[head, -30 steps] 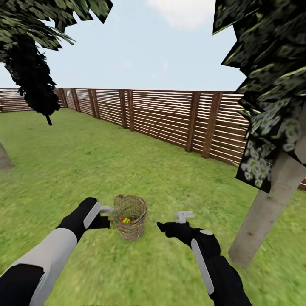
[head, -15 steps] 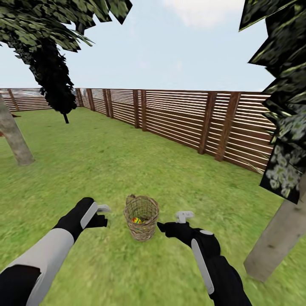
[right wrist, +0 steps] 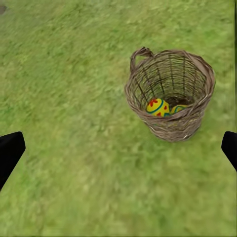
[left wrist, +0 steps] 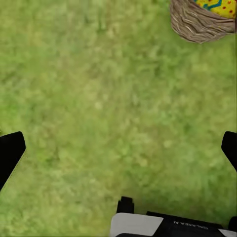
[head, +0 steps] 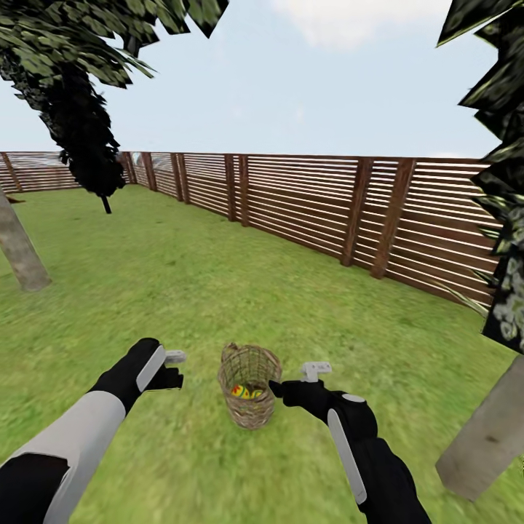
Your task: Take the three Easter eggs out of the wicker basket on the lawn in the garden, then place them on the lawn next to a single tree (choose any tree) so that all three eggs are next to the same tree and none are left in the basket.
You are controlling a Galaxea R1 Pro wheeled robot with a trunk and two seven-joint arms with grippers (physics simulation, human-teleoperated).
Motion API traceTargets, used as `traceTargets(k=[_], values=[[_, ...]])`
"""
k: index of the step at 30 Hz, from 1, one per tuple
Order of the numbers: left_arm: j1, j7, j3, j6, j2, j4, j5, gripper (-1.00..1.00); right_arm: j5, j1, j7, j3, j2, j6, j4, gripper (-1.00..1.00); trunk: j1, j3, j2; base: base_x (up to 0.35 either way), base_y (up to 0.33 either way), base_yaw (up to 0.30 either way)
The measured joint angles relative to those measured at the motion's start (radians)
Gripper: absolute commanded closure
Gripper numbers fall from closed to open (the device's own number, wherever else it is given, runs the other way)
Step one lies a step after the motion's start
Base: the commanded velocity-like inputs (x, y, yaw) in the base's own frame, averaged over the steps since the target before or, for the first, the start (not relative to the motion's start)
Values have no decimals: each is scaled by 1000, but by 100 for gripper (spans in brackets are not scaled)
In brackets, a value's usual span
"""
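Two arms reach forward over the lawn [head: 218,276] in the head view, with the wicker basket [head: 249,393] standing on the grass between them. The left gripper [head: 175,367] hangs just left of the basket, apart from it, and the right gripper [head: 309,375] sits close by the basket's right rim; whether it touches the weave cannot be told. In both wrist views the dark fingertips [right wrist: 10,153] show at opposite edges of the picture, so each gripper's fingers are spread wide and hold nothing.

The basket stands upright with a small looped handle at its far rim. In the right wrist view the wicker basket [right wrist: 170,94] shows two eggs at its bottom: the egg with a red flower [right wrist: 157,107] and, partly hidden behind the near rim, a second yellow egg [right wrist: 178,108] whose pattern is unclear. The left wrist view catches an edge of the basket [left wrist: 197,22] with an egg with red dots [left wrist: 228,7] and a blue zigzag [left wrist: 210,5].

A thick pale tree trunk [head: 491,433] rises from the grass to the near right, well apart from the basket, under dark blotched foliage [head: 506,218]. Another pale trunk [head: 18,247] stands far left, beside a thin-stemmed dark columnar tree [head: 84,145]. A brown slatted fence [head: 313,204] closes the garden along the far side.
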Motion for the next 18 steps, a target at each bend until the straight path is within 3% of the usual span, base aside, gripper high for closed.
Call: traceTargets(k=[6,10,18], values=[[0,-2,0,1,1,0,0,-100,0,0,1,4,1,0,-1,-100,0,3,0,251,224,-166],[0,-4,0,1,2,-1,0,-100,0,0,0,45,2,2,-3,-100,0,4,0,241,219,-26],[0,-5,0,1,1,-1,1,-100,0,0,0,51,1,0,-3,-100,0,4,0,226,209,-3]])
